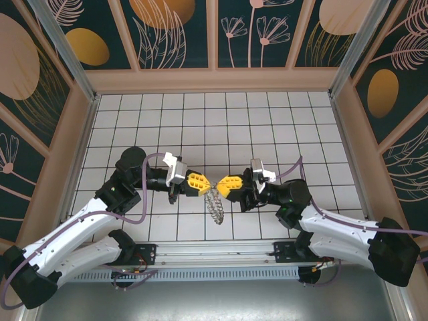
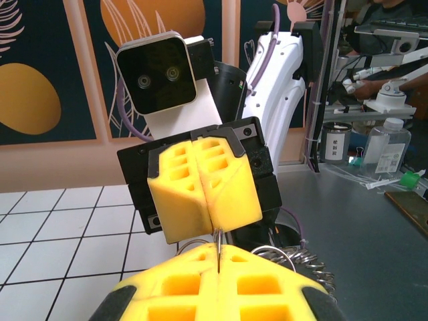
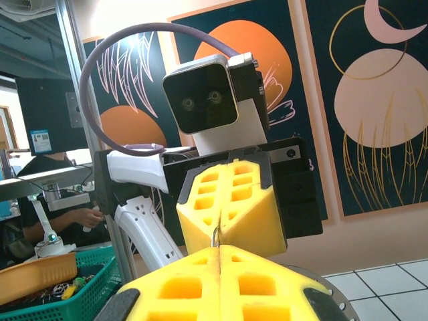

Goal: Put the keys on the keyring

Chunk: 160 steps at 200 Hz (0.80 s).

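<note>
The two arms meet nose to nose over the middle of the bench (image 1: 267, 120), and this is clearly on purpose: the left tool (image 1: 198, 182) and the right tool (image 1: 229, 185) point at each other so that their tips almost touch, which lets both work on one small piece in the air. The ring (image 1: 214, 204) hangs just under this meeting point, lifted off the bench and tilted, so it is free to turn and nothing presses on it from below. In the left wrist view its grey coils (image 2: 294, 257) show beside and behind the yellow pads of that arm. Each tool has its two pads pressed together, with only a narrow seam between them. A thin metal sliver (image 2: 218, 247) rises out of the seam of the near pads and runs up to the seam of the opposite tool; the right wrist view shows the same thing (image 3: 215, 237) from the other side. So both tools seem clamped on this sliver, but I cannot tell whether it is the wire of the ring, the edge of the key, or both laid together. The key itself I cannot make out. My judgement is that the threading is in hand and not yet finished. One tool probably steadies the ring while the other brings the key to its wire. With such a thin piece and soft pads, the risk is that it slips or twists when one side pulls.
</note>
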Each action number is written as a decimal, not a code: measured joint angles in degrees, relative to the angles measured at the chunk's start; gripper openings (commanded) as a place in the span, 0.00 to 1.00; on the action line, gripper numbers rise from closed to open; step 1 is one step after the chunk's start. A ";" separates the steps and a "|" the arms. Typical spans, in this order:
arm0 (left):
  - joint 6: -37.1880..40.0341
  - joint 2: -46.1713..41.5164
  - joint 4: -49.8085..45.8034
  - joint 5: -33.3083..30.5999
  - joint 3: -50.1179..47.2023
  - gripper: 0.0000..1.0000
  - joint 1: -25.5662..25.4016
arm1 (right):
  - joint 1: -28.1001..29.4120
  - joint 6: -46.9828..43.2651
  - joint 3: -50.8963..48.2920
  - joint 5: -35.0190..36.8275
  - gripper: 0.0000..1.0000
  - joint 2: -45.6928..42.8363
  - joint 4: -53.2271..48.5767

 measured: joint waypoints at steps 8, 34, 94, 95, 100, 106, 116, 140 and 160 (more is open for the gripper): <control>-0.02 0.00 0.00 0.00 0.00 0.00 0.00 | 0.00 0.17 0.00 -0.04 0.00 0.09 0.09; 0.00 0.00 0.02 0.00 0.02 0.00 0.00 | 0.00 0.24 0.00 -0.24 0.00 0.74 0.63; 0.00 0.00 -0.02 0.00 0.22 0.00 0.00 | 0.00 0.42 0.02 -0.63 0.00 1.22 1.40; 0.00 0.00 0.00 0.00 0.22 0.00 0.00 | 0.00 0.42 0.02 -0.63 0.00 1.20 1.38; 0.00 0.00 -0.02 0.00 0.22 0.00 0.00 | 0.00 0.39 0.02 -0.70 0.00 1.14 1.33; 0.00 0.00 -0.02 0.00 0.22 0.00 0.00 | 0.00 0.39 0.02 -0.76 0.00 1.03 1.29; 0.00 0.00 -0.02 0.00 0.22 0.00 0.00 | 0.00 0.39 0.02 -0.96 0.00 0.81 1.09; 0.02 0.00 -0.37 -0.46 0.22 0.00 0.00 | 0.00 0.39 0.07 -1.62 0.00 0.00 0.90; 0.02 0.00 -0.94 -0.50 0.22 0.00 0.00 | 0.00 0.39 0.17 -1.92 0.00 -0.52 0.94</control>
